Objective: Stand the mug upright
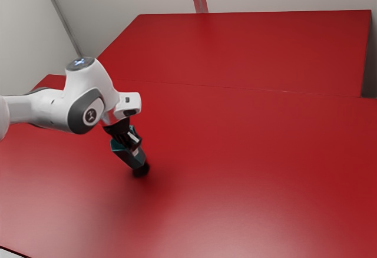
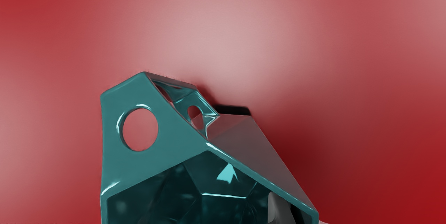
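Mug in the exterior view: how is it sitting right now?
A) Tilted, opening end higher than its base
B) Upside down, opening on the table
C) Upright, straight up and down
A: in the exterior view the mug slants, its base low toward the exterior view's right and its teal-rimmed opening higher toward the left.

- The mug (image 1: 126, 154) is angular and faceted, teal at the rim and inside, with a dark grey outer wall.
- A flat teal projection (image 2: 174, 130) beside its mouth has a round hole through it; a smaller opening shows next to that.
- It is tilted, neither upright nor flat: mouth raised toward the exterior view's left, base lower toward the right and near side.
- It is over the left part of the red table (image 1: 253, 152); whether the base touches is unclear.
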### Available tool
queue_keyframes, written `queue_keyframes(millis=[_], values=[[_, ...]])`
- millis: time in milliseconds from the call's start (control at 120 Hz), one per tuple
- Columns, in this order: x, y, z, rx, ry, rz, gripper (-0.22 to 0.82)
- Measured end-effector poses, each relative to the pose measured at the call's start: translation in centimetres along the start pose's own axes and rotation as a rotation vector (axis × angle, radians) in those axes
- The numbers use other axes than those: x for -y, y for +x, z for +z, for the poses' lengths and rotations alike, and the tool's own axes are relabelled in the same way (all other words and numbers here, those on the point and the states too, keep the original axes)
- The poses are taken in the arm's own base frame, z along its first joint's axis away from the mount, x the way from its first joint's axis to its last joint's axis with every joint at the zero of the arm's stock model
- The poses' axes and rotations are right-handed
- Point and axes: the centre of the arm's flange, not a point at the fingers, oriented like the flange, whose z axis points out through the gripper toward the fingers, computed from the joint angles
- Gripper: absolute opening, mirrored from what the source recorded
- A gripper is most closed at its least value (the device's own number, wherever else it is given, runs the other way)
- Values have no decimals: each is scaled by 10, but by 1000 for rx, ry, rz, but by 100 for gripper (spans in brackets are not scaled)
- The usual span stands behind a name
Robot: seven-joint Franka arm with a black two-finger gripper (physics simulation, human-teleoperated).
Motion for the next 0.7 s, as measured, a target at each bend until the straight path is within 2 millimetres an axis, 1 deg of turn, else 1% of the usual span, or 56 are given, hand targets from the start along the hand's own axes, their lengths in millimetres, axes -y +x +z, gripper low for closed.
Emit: queue_keyframes(millis=[508,667,700], values=[[-4,0,33,75,-8,-69,-18],[-4,0,37,83,-8,-83,-18],[-4,0,38,83,-8,-86,-16]])
